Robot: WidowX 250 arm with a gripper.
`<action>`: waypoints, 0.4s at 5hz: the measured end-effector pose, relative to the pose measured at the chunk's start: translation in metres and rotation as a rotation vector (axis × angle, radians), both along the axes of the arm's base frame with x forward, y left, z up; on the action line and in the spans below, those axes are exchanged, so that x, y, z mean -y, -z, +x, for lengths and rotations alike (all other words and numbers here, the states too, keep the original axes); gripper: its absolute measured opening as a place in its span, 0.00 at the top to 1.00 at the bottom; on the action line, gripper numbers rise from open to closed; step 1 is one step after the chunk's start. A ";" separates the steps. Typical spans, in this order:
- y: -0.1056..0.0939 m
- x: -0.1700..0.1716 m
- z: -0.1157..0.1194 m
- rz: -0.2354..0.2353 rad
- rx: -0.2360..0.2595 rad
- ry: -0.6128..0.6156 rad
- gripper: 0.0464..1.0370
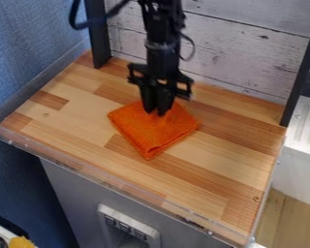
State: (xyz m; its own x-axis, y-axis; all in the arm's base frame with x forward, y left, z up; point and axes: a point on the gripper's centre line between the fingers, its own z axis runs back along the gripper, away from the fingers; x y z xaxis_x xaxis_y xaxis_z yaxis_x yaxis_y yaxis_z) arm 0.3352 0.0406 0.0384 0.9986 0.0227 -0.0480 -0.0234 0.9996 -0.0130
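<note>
Near edge: white socket panel (128, 226) on the grey front, clear guard (106, 183) along the bench (209, 179) lip. Bench is striped wood. Orange cloth (149, 136), folded into a rough square, lies flat around mid-bench, one corner toward the near edge. Black hand (156, 112) points straight down at the cloth's far part, tips at the fabric. The hand is mostly closed. Behind: whitewashed plank wall (241, 48) between black posts (98, 38).
</note>
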 end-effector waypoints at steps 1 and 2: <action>-0.020 -0.013 0.009 -0.008 -0.003 -0.005 0.26; -0.045 -0.026 0.023 -0.008 0.033 -0.007 0.05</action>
